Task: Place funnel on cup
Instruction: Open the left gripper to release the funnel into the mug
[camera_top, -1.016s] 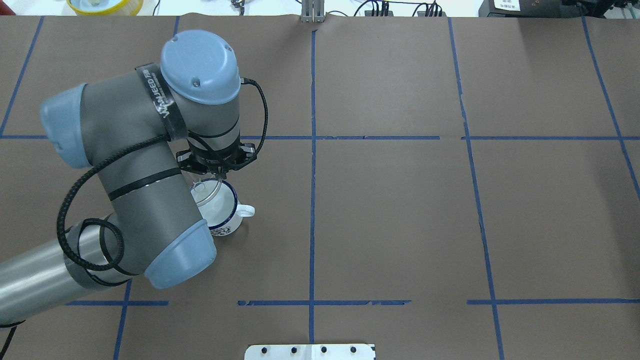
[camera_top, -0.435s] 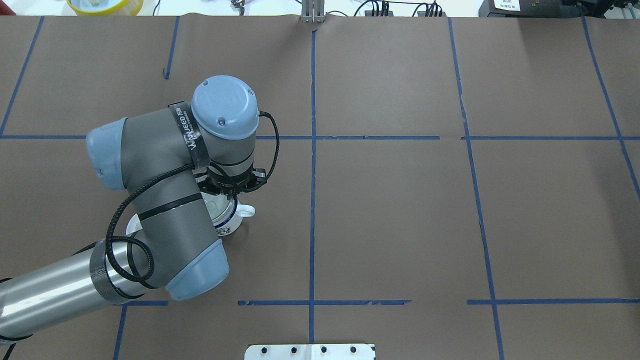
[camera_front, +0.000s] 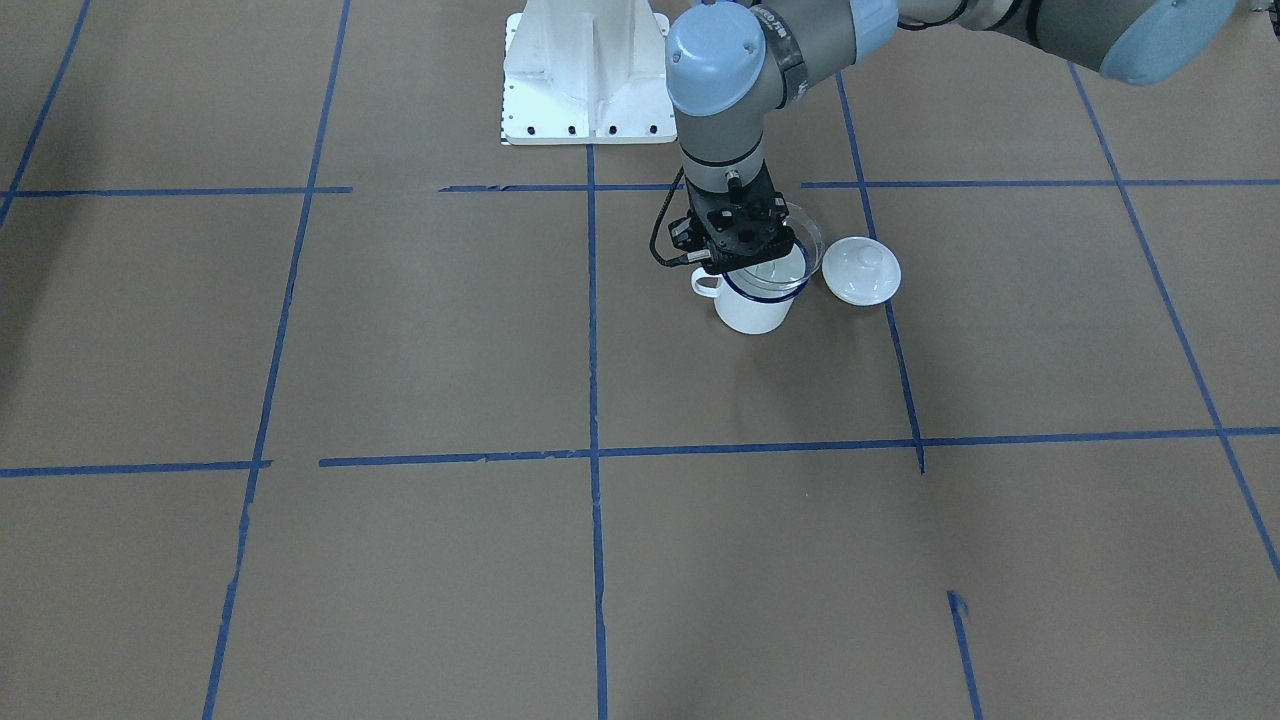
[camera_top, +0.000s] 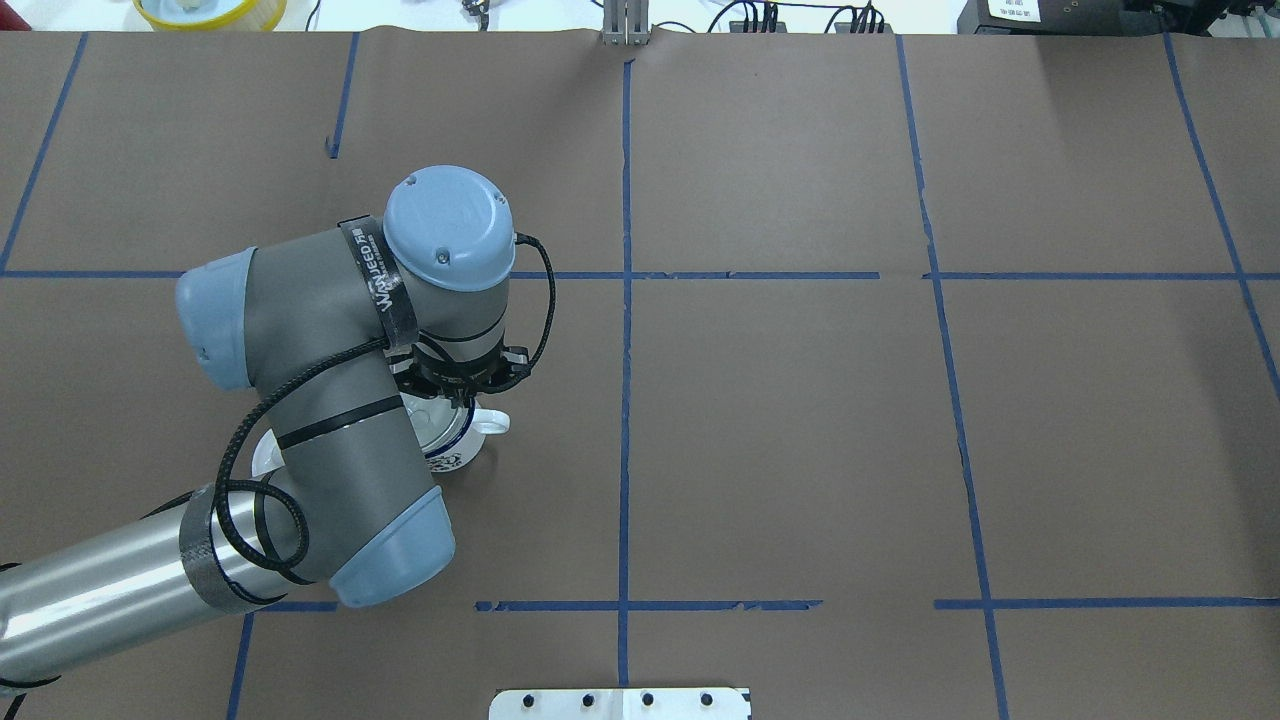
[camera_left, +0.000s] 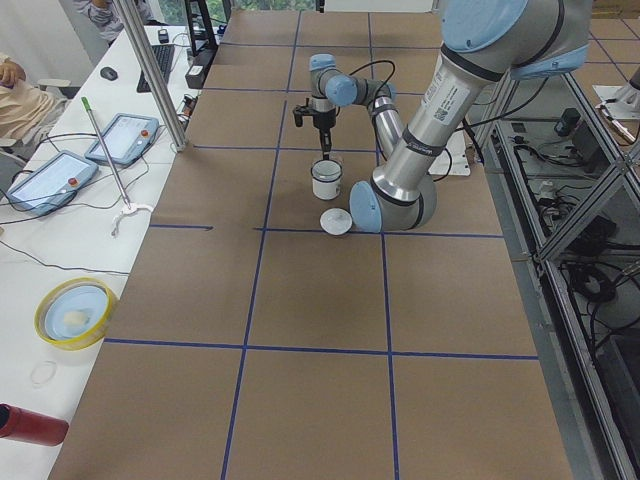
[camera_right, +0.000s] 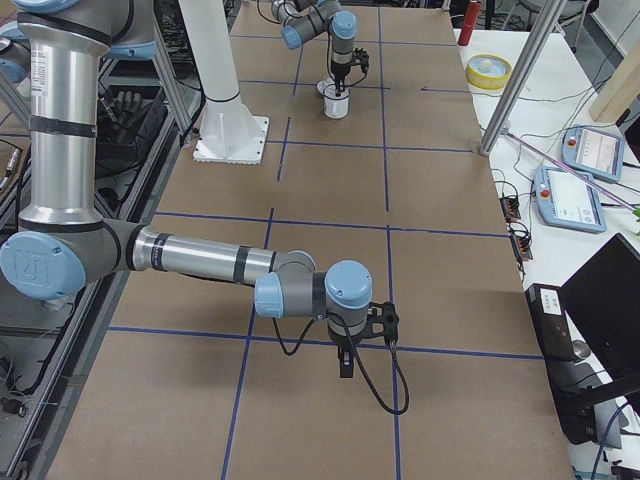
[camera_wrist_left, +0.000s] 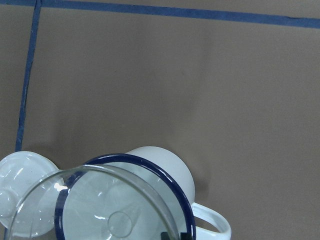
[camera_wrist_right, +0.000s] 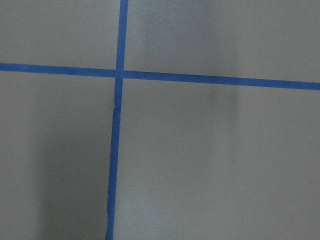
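The cup is a white enamel mug with a dark blue rim, standing upright with its handle free. My left gripper is directly above it, shut on the rim of the clear funnel. The funnel sits low over the mug's mouth, offset toward the lid side. In the left wrist view the funnel overlaps the cup's rim and its spout points into the mug. My right gripper shows only in the exterior right view, low over the table far from the cup; I cannot tell whether it is open or shut.
A round white knobbed lid lies on the table right beside the cup, also in the left wrist view. The robot's white base plate stands behind. The brown table carries blue tape lines.
My left arm has swung toward the cup and lowered. The funnel has gone from beside and above the mug's mouth to low over it, still in the gripper.
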